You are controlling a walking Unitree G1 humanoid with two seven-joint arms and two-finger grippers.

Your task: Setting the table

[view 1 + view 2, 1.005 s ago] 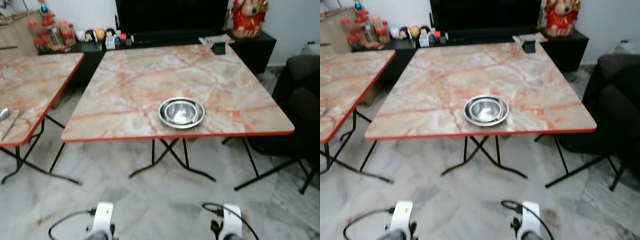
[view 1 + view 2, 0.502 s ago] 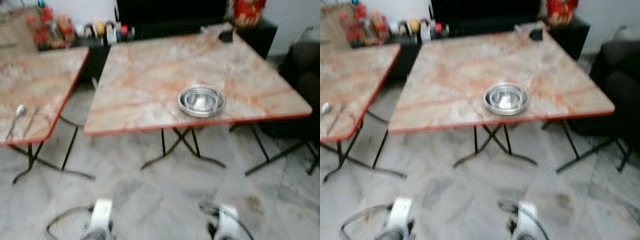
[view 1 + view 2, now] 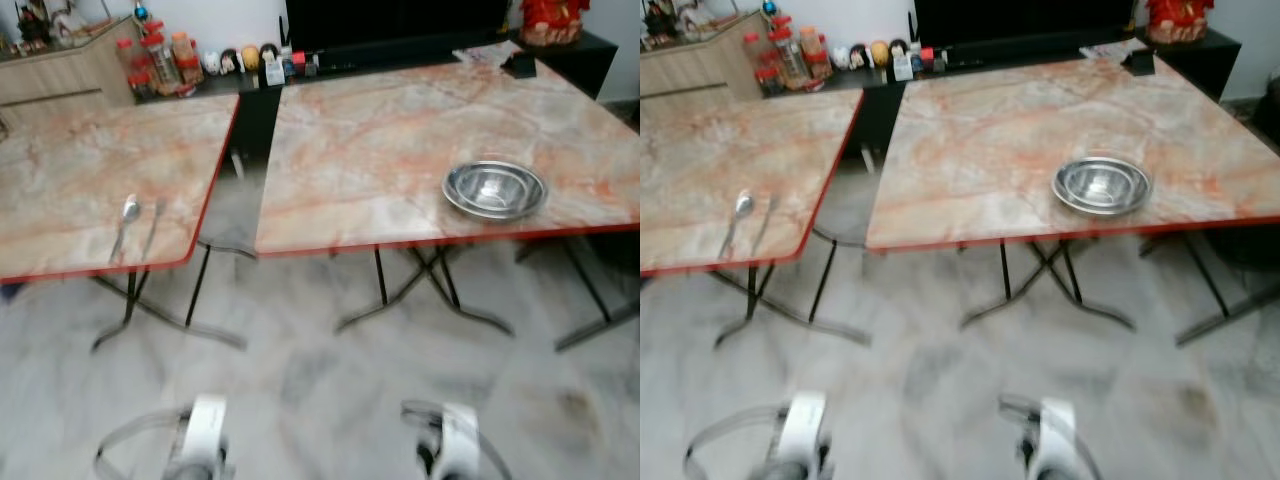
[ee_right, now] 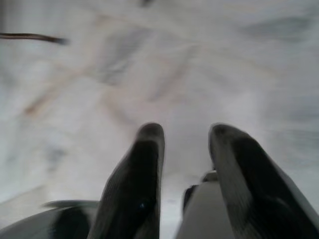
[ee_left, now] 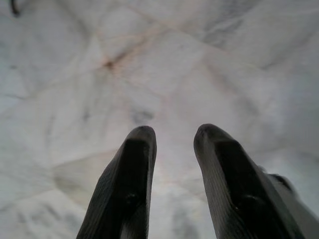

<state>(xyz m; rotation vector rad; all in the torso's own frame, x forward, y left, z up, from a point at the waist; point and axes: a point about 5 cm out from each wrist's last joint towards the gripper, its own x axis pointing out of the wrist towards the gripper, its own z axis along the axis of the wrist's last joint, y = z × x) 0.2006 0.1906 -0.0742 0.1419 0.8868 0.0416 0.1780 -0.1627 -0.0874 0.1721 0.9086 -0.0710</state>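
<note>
A steel bowl (image 3: 495, 188) sits near the front edge of the right marble-topped table (image 3: 380, 150). On the left table (image 3: 70, 180) a spoon (image 3: 127, 217) and a second utensil (image 3: 152, 226) lie side by side near its front edge. Both arms hang low over the floor, their wrists at the bottom of the eye views. My left gripper (image 5: 173, 137) is open with nothing between its fingers, pointing at the marble floor. My right gripper (image 4: 184, 135) is likewise open above the floor.
Both folding tables have red edges and black crossed legs (image 3: 420, 290). A dark cabinet (image 3: 330, 70) behind holds bottles, jars (image 3: 160, 62) and a TV. A wooden sideboard (image 3: 60, 70) stands at the far left. Marble floor (image 3: 320, 390) lies between me and the tables.
The camera has swung left: the bowl's table has slid to the right of the picture and the left table with the spoon has come further into sight. Nothing on the tables moved.
</note>
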